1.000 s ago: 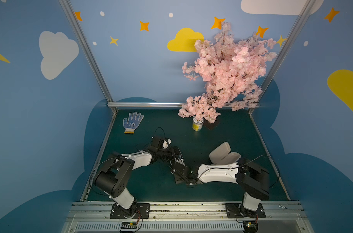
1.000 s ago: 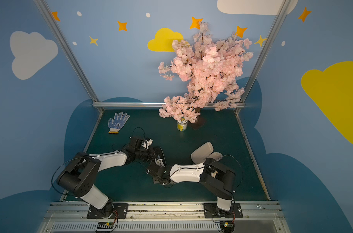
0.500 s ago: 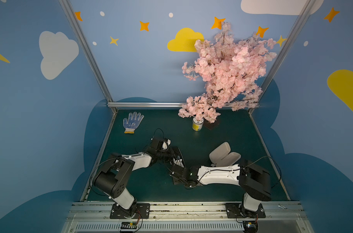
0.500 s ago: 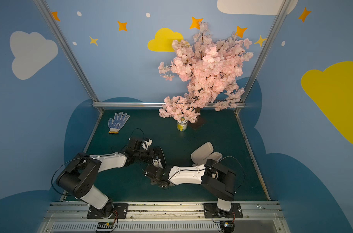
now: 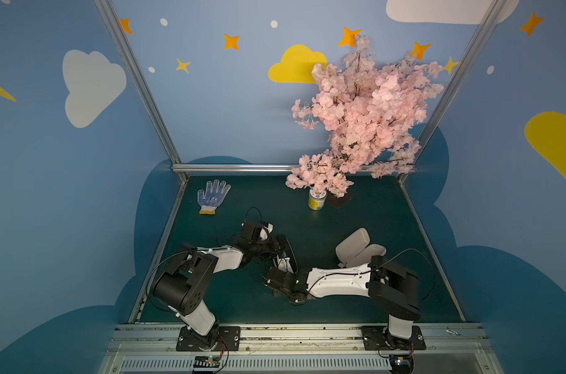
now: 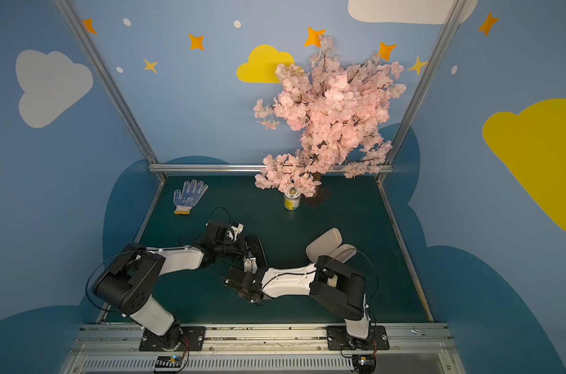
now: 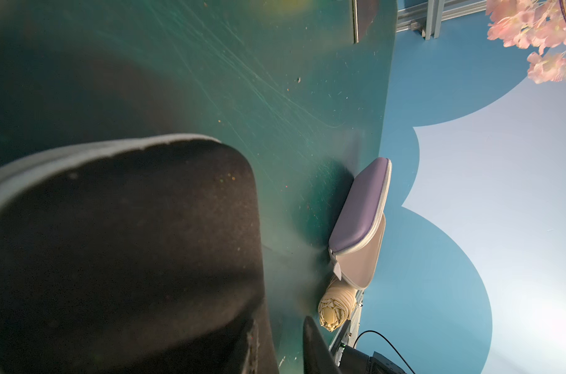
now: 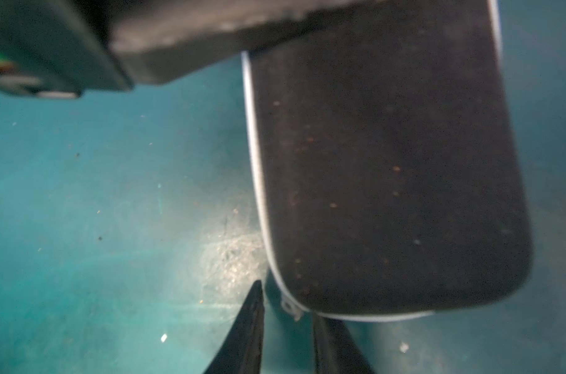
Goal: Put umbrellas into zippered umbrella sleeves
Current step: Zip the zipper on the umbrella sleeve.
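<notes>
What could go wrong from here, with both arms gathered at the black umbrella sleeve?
The right tool stands open with the black sleeve's small zipper pull between its tips; closing slightly off could miss it or let it slip.
Both wrists crowd that sleeve in both top views, so the left tool and right tool may bump.
The open lavender sleeve and cream umbrella lie beside the right arm, which might sweep them.

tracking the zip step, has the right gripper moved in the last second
yes: the right gripper has slid away from the lavender sleeve in both top views; the sleeve stays put.
</notes>
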Available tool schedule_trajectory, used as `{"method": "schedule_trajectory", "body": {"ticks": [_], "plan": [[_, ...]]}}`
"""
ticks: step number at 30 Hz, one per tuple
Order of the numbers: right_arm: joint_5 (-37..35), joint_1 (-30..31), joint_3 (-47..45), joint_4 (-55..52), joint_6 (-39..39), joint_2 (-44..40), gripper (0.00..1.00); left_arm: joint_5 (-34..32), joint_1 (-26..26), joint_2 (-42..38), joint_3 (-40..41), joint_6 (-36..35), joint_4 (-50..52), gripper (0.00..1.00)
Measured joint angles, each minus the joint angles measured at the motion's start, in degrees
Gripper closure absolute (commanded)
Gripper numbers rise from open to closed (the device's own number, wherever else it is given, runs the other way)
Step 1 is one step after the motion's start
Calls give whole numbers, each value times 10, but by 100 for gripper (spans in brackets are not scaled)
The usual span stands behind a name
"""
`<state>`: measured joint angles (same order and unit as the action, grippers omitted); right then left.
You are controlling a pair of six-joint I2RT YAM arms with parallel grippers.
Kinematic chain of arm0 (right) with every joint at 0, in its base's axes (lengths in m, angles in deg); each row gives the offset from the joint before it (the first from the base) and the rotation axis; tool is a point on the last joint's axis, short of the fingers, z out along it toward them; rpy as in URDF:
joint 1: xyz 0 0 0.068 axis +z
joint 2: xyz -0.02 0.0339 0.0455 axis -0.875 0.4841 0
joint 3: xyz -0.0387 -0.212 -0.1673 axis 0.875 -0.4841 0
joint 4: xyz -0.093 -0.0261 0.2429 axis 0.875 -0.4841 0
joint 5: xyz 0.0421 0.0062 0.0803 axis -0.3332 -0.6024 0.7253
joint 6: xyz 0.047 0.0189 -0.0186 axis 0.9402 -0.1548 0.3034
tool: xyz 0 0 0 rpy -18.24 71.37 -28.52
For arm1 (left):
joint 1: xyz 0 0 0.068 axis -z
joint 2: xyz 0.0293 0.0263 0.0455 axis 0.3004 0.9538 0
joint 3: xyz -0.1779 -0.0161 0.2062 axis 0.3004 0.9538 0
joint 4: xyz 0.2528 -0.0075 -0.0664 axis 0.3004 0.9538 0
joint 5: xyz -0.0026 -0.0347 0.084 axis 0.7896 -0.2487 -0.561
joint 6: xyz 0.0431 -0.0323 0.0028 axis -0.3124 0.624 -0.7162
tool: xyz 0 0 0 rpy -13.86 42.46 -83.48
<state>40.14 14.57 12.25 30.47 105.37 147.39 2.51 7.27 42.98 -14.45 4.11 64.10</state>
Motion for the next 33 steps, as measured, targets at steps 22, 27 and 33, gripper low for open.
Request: {"method": "schedule_trajectory", "body": {"ticks": [22, 27, 33], "plan": [[-7, -47, -121, 25, 43, -105, 100, 22, -27, 14, -13, -65, 26, 75], [18, -73, -146, 46, 36, -124, 100, 29, -32, 19, -30, -87, 56, 70], [44, -70, -142, 52, 19, -118, 100, -6, -21, -64, -36, -85, 156, 42]]}}
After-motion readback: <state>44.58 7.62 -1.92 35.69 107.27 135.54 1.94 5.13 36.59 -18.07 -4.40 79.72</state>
